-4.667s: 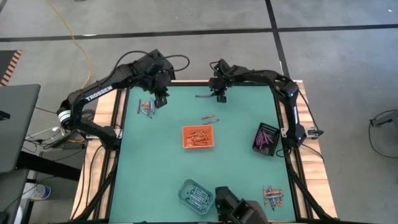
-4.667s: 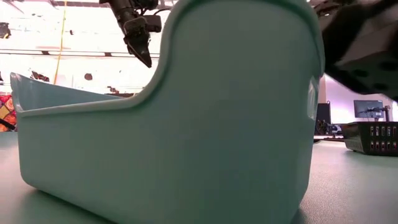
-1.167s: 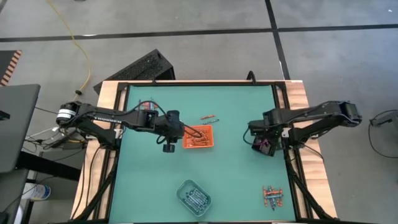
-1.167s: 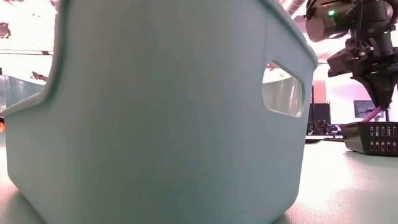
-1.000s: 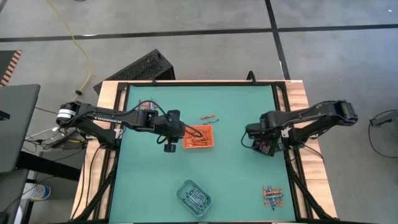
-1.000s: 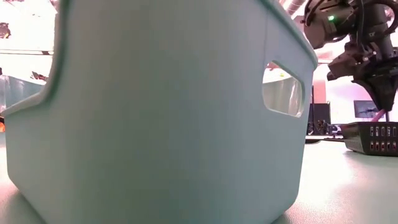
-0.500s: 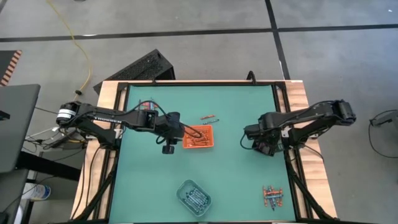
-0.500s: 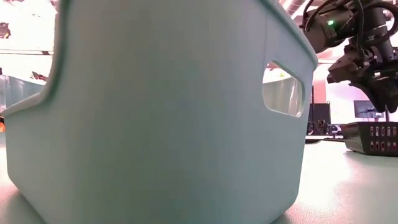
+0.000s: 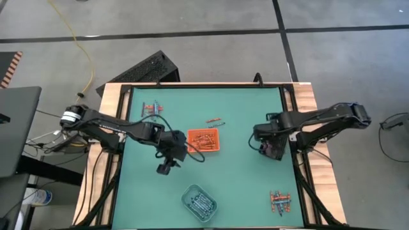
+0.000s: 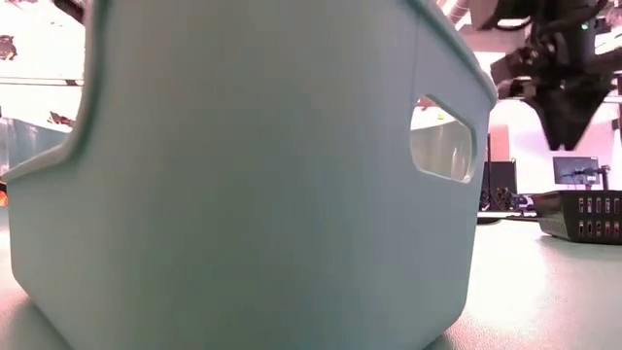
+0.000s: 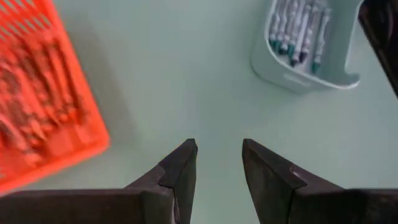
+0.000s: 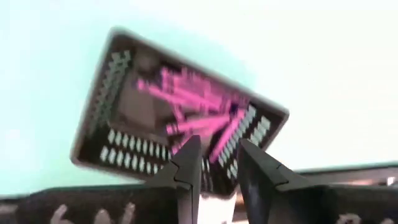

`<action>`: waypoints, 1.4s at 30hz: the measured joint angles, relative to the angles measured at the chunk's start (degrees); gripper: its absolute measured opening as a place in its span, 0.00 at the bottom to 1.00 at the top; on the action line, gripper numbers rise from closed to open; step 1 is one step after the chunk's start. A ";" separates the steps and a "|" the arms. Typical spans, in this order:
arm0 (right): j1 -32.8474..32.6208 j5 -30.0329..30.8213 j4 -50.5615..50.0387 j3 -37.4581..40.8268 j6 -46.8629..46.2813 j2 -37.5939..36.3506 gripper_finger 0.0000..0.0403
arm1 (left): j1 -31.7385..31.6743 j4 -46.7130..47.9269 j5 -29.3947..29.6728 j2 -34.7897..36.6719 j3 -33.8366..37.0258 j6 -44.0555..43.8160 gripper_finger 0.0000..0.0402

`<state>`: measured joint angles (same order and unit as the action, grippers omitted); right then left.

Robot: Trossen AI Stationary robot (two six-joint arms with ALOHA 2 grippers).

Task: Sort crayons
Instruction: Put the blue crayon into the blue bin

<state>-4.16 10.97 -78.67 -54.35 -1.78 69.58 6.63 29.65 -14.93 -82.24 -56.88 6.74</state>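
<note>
Both arms are working over the green worktop (image 9: 236,185), and the likeliest slip I can see is with the left gripper (image 9: 163,168), left of centre in the high view: its jaws stand slightly apart with nothing between them, just beside the flat orange mesh tray (image 9: 204,140) of orange-red crayons (image 9: 203,140). A careless swing there could catch the tray's rim and shove or tip it.

The right gripper (image 9: 263,145) hangs at the right edge over the black perforated tray (image 12: 180,134) of purple-magenta crayons (image 12: 193,115), jaws a little apart and empty. Dropping lower could knock that tray towards the worktop's edge.

Unsorted crayons lie in three loose clusters: upper left (image 9: 151,110), upper middle (image 9: 215,121) and lower right (image 9: 280,201). They are thin and bunched, so I'd expect a pinch to take two at once or roll one away.

The pale teal plastic tub (image 9: 200,202) of blue-grey crayons (image 11: 297,28) sits at the lower middle and blocks most of the low view.

I can read no writing on anything.
</note>
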 joint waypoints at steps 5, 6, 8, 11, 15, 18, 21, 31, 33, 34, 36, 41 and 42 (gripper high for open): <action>-3.12 -0.55 10.01 -0.55 0.79 -0.83 0.24 | 3.13 -4.35 -2.73 -2.58 3.81 -5.20 0.29; -3.57 -0.62 12.30 -0.55 1.57 -0.78 0.24 | 3.81 -5.92 -2.81 -3.24 4.57 -6.43 0.29; -4.80 -0.80 16.70 -0.53 2.66 -0.41 0.24 | 5.18 -9.00 -2.82 -4.21 6.38 -9.16 0.29; -6.25 -1.82 22.28 -0.53 4.32 0.34 0.24 | 7.11 -14.47 -2.54 -6.14 8.22 -13.28 0.29; -8.05 -2.03 27.52 -0.53 4.65 1.16 0.24 | 9.48 -21.89 -2.26 -9.06 9.71 -18.15 0.29; -9.60 -2.06 30.10 -0.53 4.85 1.94 0.24 | 11.51 -25.88 -2.27 -11.17 10.12 -21.04 0.29; -10.71 -2.07 31.55 -0.50 5.02 2.13 0.24 | 13.51 -29.46 -2.28 -13.04 10.12 -24.10 0.29; -12.86 -2.02 34.27 -0.50 5.26 2.12 0.24 | 19.42 -37.26 0.31 -15.34 9.77 -34.29 0.29; -13.22 -2.02 34.24 -0.50 5.24 2.12 0.24 | 20.76 -37.21 1.45 -15.34 9.29 -35.80 0.29; -13.39 -2.01 34.26 -0.50 5.24 2.12 0.24 | 21.47 -37.25 2.10 -15.34 8.89 -36.30 0.29; -13.71 -1.79 34.32 -0.50 5.24 2.12 0.24 | 22.81 -37.38 3.60 -15.34 8.08 -37.12 0.29; -13.85 1.33 34.34 -0.50 5.24 2.11 0.24 | 25.38 -39.96 7.03 -15.34 7.01 -37.69 0.29; -13.75 2.01 34.30 -0.50 5.30 2.12 0.24 | 25.79 -40.82 7.62 -15.34 6.94 -37.96 0.29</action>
<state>-17.90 12.98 -44.37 -54.85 3.52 71.70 32.41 -11.17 -7.31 -97.58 -49.94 -31.21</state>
